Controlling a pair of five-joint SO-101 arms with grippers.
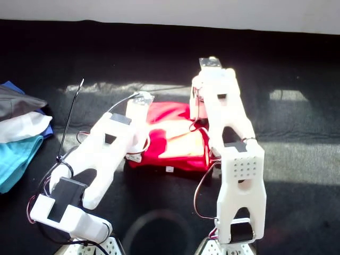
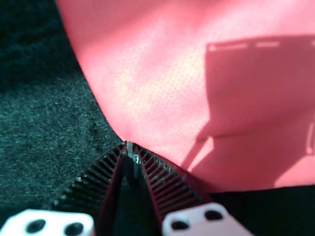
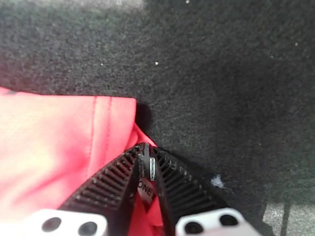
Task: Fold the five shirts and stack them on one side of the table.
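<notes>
A red shirt [image 1: 172, 139] lies partly folded in the middle of the black table, between the two arms. In the left wrist view my left gripper [image 2: 131, 153] is shut, pinching the edge of the red shirt [image 2: 197, 88] where it meets the table. My right gripper [image 3: 146, 156] is shut on a hemmed corner of the red shirt [image 3: 59, 142], with dark table beyond it. From above, the left arm [image 1: 114, 141] reaches the shirt's left side and the right arm [image 1: 223, 111] stands over its far right corner. Both sets of fingertips are hidden there.
A pile of shirts [image 1: 18, 127] in grey, white, blue and teal lies at the table's left edge. The black felt surface [image 1: 297, 175] stretches open to the right of the arms. A thin dark rod [image 1: 70, 119] stands by the left arm.
</notes>
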